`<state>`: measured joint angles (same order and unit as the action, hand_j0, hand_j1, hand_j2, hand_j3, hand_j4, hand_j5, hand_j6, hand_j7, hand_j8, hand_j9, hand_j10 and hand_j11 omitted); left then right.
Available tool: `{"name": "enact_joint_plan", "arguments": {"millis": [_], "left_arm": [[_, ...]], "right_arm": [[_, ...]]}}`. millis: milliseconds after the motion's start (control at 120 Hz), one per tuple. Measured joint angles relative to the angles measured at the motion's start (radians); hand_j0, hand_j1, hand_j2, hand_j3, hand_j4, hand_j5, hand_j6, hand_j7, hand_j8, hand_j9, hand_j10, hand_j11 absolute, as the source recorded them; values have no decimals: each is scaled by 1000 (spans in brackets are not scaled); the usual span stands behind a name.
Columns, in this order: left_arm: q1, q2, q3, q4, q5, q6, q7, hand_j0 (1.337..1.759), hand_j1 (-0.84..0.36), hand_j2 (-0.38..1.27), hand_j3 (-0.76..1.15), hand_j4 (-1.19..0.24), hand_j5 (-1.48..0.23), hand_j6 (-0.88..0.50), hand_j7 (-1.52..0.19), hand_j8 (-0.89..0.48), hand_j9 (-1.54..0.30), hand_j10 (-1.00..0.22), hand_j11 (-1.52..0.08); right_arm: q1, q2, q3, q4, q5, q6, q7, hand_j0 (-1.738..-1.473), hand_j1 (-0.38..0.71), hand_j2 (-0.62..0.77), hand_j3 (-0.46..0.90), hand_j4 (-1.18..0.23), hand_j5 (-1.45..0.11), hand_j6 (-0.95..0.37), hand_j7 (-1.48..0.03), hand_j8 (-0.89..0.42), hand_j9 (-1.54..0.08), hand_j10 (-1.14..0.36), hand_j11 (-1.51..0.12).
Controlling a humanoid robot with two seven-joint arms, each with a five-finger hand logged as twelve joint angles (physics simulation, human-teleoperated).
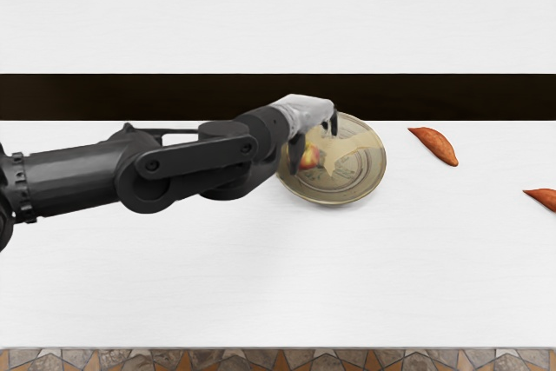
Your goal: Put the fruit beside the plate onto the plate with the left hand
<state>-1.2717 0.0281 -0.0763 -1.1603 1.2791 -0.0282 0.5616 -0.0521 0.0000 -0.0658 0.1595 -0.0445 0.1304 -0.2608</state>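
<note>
Arching over the round glossy bronze plate [363, 182], near its left rim, the pale left hand [310, 121] covers a small red-orange fruit [313, 160]; grip indiscernible.

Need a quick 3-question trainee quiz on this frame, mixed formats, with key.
1. True or false: the right arm is in view.
2. The reddish fruit is: A) under the left hand, over the plate; B) at the right picture edge; C) on the floor.
3. How many orange-red pieces lie on the table right of the plate?
Key: 1 false; 2 A; 3 two.
</note>
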Motion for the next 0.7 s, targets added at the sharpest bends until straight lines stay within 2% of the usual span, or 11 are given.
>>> {"name": "enact_joint_plan", "arguments": {"millis": [100,217,300,400,508,592,700], "left_arm": [[-2,30,-23,-24,-10,5,3,1657,70,200,0,-283,-391,-195,-385,-198,-383,-286,-384],[-11,213,-97,-142,-100,-37,9,1658,175,116,0,-175,-239,-125,-236,-127,-234,-176,-235],[-2,355,-208,-215,-289,-170,10,1658,223,80,0,-126,-171,-93,-168,-94,-167,-127,-168],[3,588,-291,-253,-603,-375,10,1658,261,51,0,-87,-117,-67,-115,-68,-114,-87,-115],[89,801,-326,-269,-914,-509,10,1658,287,32,0,-61,-81,-50,-80,-50,-79,-61,-79],[135,875,-336,-273,-1076,-550,9,1658,299,23,0,-49,-63,-41,-63,-41,-62,-49,-62],[138,899,-343,-276,-1169,-572,5,1658,309,16,0,-38,-49,-34,-49,-34,-48,-38,-48]], "right_arm": [[0,0,0,0,0,0,0,-1658,-349,0,0,0,0,0,0,0,0,0,0],[0,0,0,0,0,0,0,-1658,-349,0,0,0,0,0,0,0,0,0,0],[0,0,0,0,0,0,0,-1658,-349,0,0,0,0,0,0,0,0,0,0],[0,0,0,0,0,0,0,-1658,-349,0,0,0,0,0,0,0,0,0,0],[0,0,0,0,0,0,0,-1658,-349,0,0,0,0,0,0,0,0,0,0],[0,0,0,0,0,0,0,-1658,-349,0,0,0,0,0,0,0,0,0,0],[0,0,0,0,0,0,0,-1658,-349,0,0,0,0,0,0,0,0,0,0]]}}
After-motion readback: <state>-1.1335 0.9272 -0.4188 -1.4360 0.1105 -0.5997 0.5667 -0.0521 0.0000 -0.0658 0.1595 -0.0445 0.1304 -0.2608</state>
